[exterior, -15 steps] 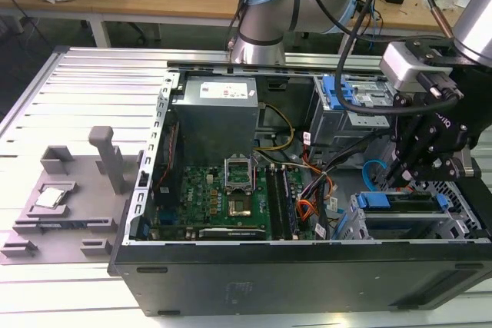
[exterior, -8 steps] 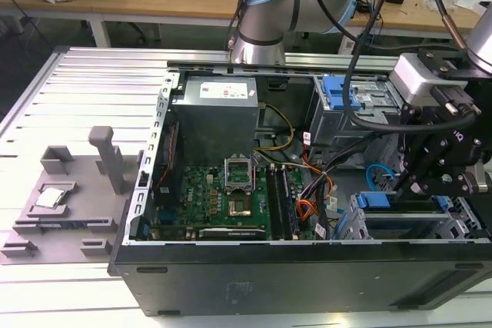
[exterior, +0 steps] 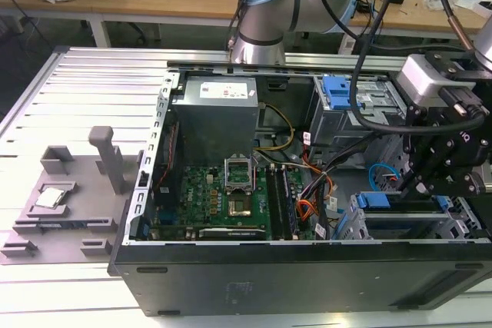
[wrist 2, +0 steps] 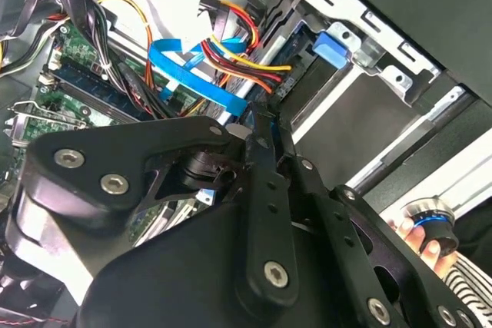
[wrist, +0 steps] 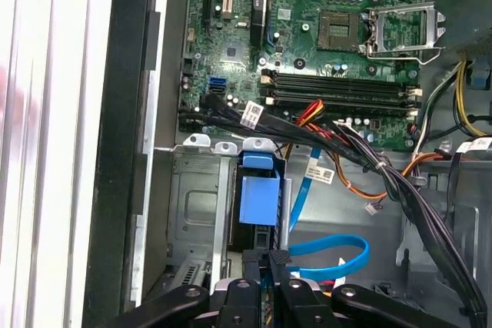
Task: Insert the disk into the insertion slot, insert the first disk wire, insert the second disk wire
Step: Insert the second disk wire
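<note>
The disk's blue carrier (exterior: 373, 200) sits inside the insertion slot (exterior: 461, 217), the low silver cage at the case's front on the exterior view's right. Both wrist views show the carrier's blue end (wrist: 257, 190) (wrist 2: 334, 44) in the cage (wrist: 192, 205) (wrist 2: 384, 63). My gripper (exterior: 406, 188) hangs just behind the carrier's end. Its fingers (wrist: 270, 263) (wrist 2: 260, 122) are close together on the black connector of a blue flat disk wire (wrist: 330, 255) (wrist 2: 196, 74). A red, yellow and black wire bundle (wrist 2: 238, 55) runs to the cage beside it.
The taller grey cage with a blue tab (exterior: 338, 94) stands behind. Black cable bundles (wrist: 369, 163) cross above the motherboard (exterior: 223, 201). The power supply (exterior: 215, 113) is at the back. A person's fingers (wrist 2: 419, 237) show beside the case wall. A grey fixture (exterior: 69, 197) lies outside.
</note>
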### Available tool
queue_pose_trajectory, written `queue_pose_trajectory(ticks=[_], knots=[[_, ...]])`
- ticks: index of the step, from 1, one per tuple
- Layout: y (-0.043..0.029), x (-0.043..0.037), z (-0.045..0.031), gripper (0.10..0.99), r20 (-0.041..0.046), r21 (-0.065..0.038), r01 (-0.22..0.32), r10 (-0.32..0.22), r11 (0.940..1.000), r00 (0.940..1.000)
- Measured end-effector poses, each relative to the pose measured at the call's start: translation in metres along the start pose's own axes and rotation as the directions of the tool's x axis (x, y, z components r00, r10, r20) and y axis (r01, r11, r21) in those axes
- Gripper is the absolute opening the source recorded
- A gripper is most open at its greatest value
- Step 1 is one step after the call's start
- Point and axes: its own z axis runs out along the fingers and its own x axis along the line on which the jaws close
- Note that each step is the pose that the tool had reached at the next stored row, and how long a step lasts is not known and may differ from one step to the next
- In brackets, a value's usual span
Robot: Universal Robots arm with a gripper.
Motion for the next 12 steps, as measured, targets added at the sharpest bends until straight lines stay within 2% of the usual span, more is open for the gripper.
queue_pose_trajectory(ticks=[12], knots=[[-0.0008, -0.0015, 0.0025, 0.165, -0.0001, 0.000, 0.000, 0.000, 1.0000, 1.0000]])
